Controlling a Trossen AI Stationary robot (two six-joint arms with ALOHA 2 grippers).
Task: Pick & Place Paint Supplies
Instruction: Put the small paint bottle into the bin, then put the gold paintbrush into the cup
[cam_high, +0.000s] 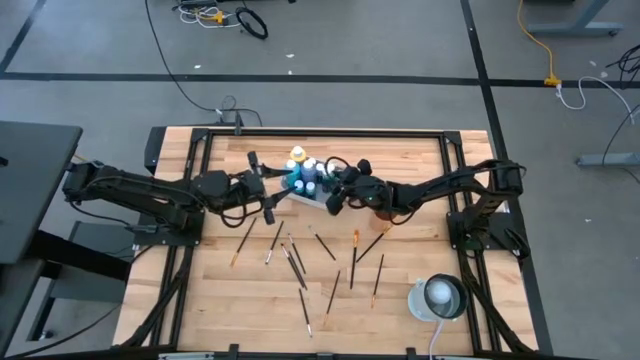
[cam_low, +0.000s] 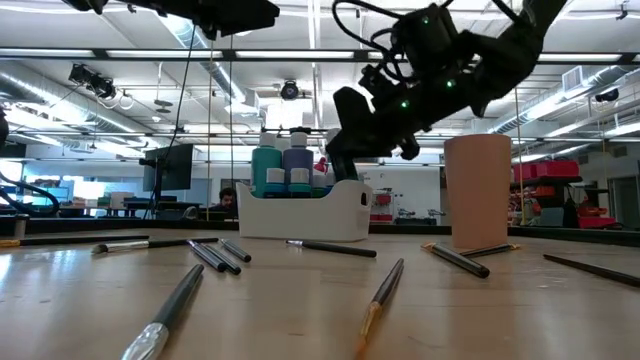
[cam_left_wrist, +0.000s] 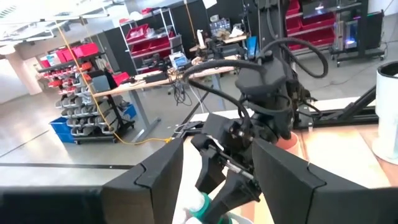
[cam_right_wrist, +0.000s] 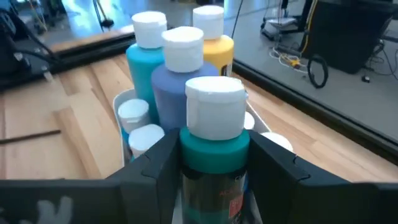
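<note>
Over tray (cam_right_wrist: 122, 112): right gripper (cam_right_wrist: 214, 163) seemingly clamps teal bottle (cam_right_wrist: 214, 149).

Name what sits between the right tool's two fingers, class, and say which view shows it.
A white-capped teal paint bottle stands between the right tool's fingers, above the white tray of bottles. The right wrist view shows it.

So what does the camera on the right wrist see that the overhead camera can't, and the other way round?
Only the right wrist view shows the right end effector closed around a teal bottle with a white cap, close to the periwinkle bottle and yellow bottle behind it.

Only the high view shows the whole table: paintbrushes scattered across the wood, the orange-brown cup, and the left end effector open beside the tray.

Both show the cluster of white-capped bottles in the white tray.
</note>
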